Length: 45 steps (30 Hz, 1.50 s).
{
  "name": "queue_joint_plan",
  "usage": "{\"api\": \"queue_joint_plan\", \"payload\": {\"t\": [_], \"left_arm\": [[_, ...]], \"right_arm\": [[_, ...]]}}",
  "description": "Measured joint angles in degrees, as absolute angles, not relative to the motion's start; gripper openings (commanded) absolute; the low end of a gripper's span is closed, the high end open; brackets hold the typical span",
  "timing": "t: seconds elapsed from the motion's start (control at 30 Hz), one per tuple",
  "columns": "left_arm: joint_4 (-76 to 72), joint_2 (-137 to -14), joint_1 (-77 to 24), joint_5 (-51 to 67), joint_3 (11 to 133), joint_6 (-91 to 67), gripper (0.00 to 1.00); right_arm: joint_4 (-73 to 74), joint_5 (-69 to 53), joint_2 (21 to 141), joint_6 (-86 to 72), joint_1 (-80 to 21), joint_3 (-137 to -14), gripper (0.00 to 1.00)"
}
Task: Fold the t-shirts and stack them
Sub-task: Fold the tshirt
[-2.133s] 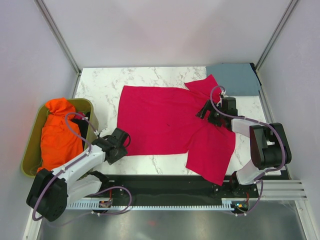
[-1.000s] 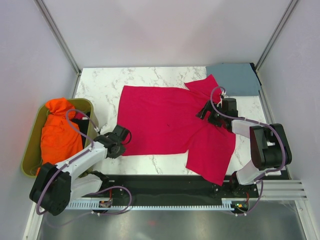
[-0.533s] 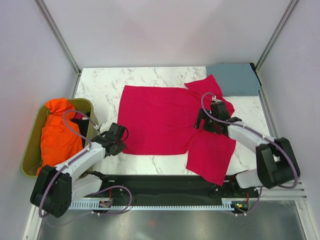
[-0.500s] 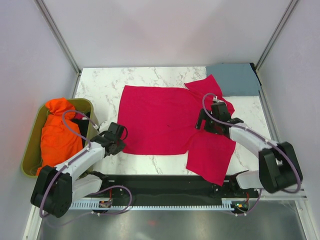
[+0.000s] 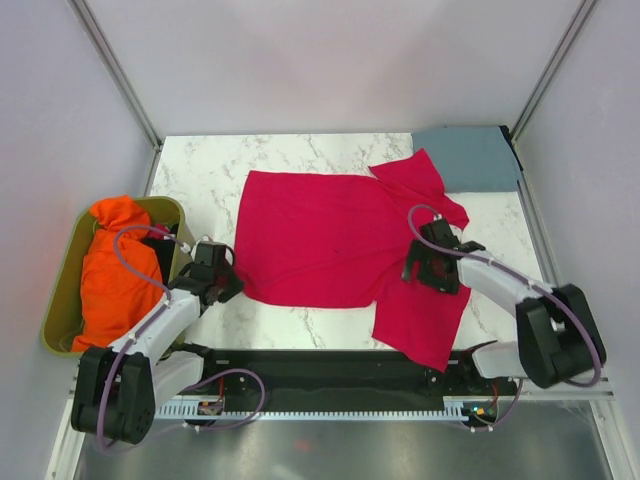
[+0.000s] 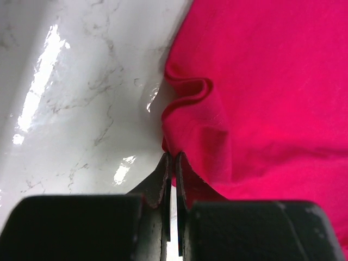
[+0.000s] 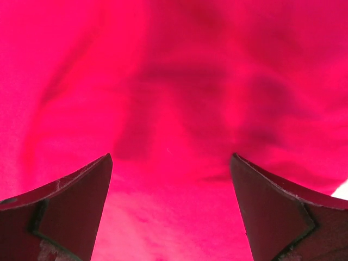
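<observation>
Up close, my left gripper (image 6: 171, 166) pinches the puckered edge of the crimson t-shirt (image 5: 320, 235), spread mid-frame; my right gripper (image 7: 171, 163) gapes wide over it. Only overhead shows the blue-grey t-shirt (image 5: 470, 158), upper right.

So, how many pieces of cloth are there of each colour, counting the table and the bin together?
red t-shirt, spread on the table: 1
blue-grey t-shirt, folded at the far right corner: 1
orange cloth, bundled in the bin: 1, as far as can be seen
black cloth, in the bin: 1, as far as can be seen
red cloth, in the bin: 1, as far as can be seen
Total: at least 5
</observation>
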<state>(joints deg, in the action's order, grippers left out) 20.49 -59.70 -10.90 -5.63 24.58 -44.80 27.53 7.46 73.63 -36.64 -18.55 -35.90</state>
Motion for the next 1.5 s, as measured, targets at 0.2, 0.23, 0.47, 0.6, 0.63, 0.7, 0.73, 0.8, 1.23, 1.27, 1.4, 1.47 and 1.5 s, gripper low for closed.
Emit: {"api": "queue_joint_plan", "payload": {"t": [0.2,0.23,0.47,0.6,0.63,0.7,0.73,0.8,1.23,1.27,1.4,1.47,1.5], "left_arm": [[18.5,-59.2,-9.4,-3.6,23.5,-43.4,0.02],[18.1,-58.8,-9.3,-3.3,23.2,-43.3,0.02],[16.8,-58.3,-8.3,-2.3,22.6,-42.8,0.02],[15.9,-58.2,-8.1,-1.9,22.2,-42.5,0.02],[15.8,-58.0,-8.1,-1.8,22.1,-42.5,0.02],[15.6,-57.6,-8.0,-1.3,21.9,-42.5,0.02],[15.5,-57.5,-8.0,-1.3,21.8,-42.5,0.02],[15.2,-57.3,-8.0,-1.1,21.6,-42.5,0.02],[14.6,-56.7,-7.8,-0.4,21.1,-42.3,0.02],[14.6,-56.7,-7.8,-0.3,21.1,-42.3,0.02],[14.6,-56.6,-7.7,-0.1,21.1,-42.3,0.02],[14.6,-56.6,-7.7,0.0,21.1,-42.3,0.02],[14.6,-56.6,-7.7,0.0,21.1,-42.3,0.02]], "right_arm": [[27.5,8.0,90.1,-33.7,-18.7,-49.5,0.98],[27.6,8.3,92.5,-32.9,-18.7,-52.1,0.98],[27.9,8.8,100.9,-28.4,-18.7,-62.5,0.98],[30.8,13.3,93.2,-28.9,-18.8,-59.4,0.98],[31.6,14.7,89.3,-29.8,-18.8,-57.7,0.98],[32.9,16.8,78.8,-32.4,-18.8,-53.5,0.98],[33.6,17.0,74.6,-33.5,-18.8,-51.9,0.96],[34.8,16.8,65.7,-36.8,-19.0,-48.0,0.96],[42.2,16.4,59.4,-50.0,-29.3,-30.3,0.75],[42.0,16.4,59.4,-50.3,-29.5,-29.8,0.73],[41.1,16.4,59.7,-51.6,-30.5,-28.6,0.62],[40.9,16.4,59.7,-52.6,-31.4,-28.3,0.55],[40.9,16.4,59.6,-53.0,-31.8,-28.1,0.53]]}}
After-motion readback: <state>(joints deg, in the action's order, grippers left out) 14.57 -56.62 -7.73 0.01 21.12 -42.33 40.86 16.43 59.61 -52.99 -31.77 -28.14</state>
